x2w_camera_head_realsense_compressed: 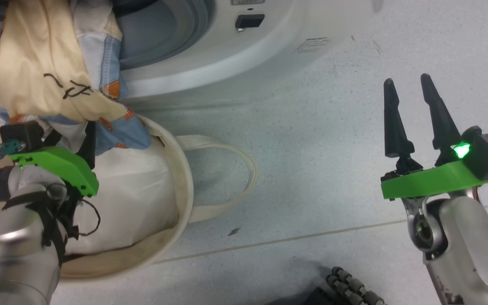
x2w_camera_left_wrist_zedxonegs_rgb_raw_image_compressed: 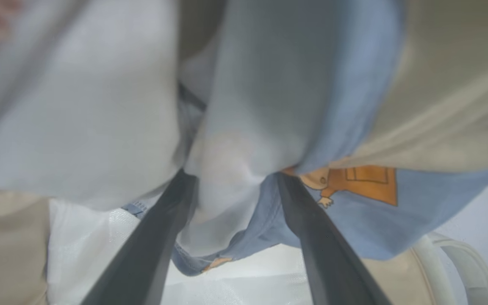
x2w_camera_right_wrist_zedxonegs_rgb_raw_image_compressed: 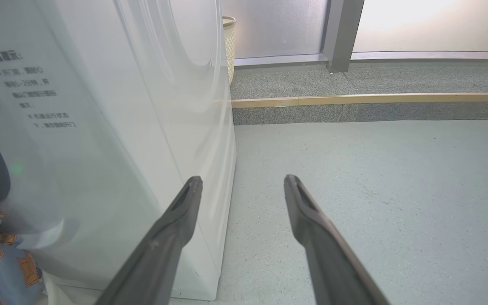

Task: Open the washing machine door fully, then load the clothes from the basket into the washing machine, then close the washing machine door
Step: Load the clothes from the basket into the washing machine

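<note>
While the left gripper stands over the basket with its fingers spread wide, the clothes bunch between and over them. No pinch is evident, so treat the load as draped, not clamped. The right gripper is likewise spread and empty, over bare floor.

Position of the load
- The clothes rise from the far rim of the basket toward the washing machine.
- Their top overlaps the grey ring of the uncovered opening in the head view. Contact with the ring cannot be confirmed.

Governing relation
- The opening lies straight ahead of the left gripper, up the head view and slightly right, with the clothes between the two.
- The long axis of the load runs from basket to opening, roughly in line with the fingers.
- The left arm is the nearer one; the right arm is well apart on the far side.
- Judgement: the coming move is a forward push or carry by the left arm, which probably calls for a firmer grasp first.

Count
- Washing machine: one.
- Basket: one, with one loop handle in sight.
- Clothes: one mass of blue printed and cream cloth. The separate garments cannot be counted.
- White lining: one, part of the basket.
- Grippers: two.
</note>
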### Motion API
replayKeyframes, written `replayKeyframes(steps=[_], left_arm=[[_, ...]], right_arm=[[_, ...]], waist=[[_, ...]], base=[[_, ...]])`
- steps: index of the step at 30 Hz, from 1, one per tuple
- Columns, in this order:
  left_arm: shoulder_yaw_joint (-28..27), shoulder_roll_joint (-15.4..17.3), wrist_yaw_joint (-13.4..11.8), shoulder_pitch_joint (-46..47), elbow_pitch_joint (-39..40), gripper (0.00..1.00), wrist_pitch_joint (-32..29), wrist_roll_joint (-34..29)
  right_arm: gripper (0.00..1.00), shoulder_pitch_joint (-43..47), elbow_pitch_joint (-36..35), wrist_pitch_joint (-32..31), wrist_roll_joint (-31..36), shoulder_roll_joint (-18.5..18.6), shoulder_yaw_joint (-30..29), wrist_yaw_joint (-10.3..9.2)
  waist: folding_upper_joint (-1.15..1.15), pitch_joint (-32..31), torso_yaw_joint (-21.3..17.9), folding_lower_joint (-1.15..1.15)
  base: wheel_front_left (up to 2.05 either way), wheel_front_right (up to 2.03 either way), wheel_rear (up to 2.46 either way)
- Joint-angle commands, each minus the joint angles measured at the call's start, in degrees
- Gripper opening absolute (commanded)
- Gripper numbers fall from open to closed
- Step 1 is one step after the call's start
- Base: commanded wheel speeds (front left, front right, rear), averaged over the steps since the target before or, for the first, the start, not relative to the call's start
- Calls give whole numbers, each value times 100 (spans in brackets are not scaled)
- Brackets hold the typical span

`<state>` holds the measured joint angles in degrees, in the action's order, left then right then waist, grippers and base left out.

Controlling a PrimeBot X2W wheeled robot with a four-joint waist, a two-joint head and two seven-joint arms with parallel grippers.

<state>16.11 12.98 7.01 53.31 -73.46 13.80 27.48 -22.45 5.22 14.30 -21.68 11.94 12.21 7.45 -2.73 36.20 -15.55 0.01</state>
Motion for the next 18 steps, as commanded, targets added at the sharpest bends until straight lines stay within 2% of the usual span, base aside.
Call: replayKeyframes(steps=[1, 3, 4, 5, 6, 11, 18], left_arm=[[-78, 242, -33, 1, 35, 100, 64, 6], [-81, 244, -50, 12, 22, 98, 80, 14], [-78, 244, -51, 15, 19, 55, 90, 9], [-91, 243, -55, 18, 24, 7, 99, 17], [-119, 236, -62, 14, 43, 0, 106, 38], [-256, 194, -124, -165, 626, 0, 117, -23], [-530, 58, -79, -632, 1655, 0, 118, -342]], right_arm=[[100, 117, -187, 70, 61, 2, 54, 3], [100, 126, -191, 70, 67, -21, 41, 3], [100, 129, -189, 70, 69, -31, 37, 3], [100, 131, -189, 70, 69, -41, 38, 3], [100, 132, -186, 70, 67, -49, 41, 3], [100, 138, -137, 70, 37, -77, 90, 3], [100, 126, -8, 70, -37, -142, 185, 3]], waist=[[0, 8, -7, -1], [0, 8, -9, -1], [0, -4, -7, -1], [0, -18, -1, -1], [0, -37, 10, -1], [0, -153, 150, -1], [0, -455, 420, -1]], base=[[0, 0, 0], [0, 0, 0], [0, 0, 0], [0, 0, 0], [0, 0, 0], [0, 0, 0], [0, 0, 0]])
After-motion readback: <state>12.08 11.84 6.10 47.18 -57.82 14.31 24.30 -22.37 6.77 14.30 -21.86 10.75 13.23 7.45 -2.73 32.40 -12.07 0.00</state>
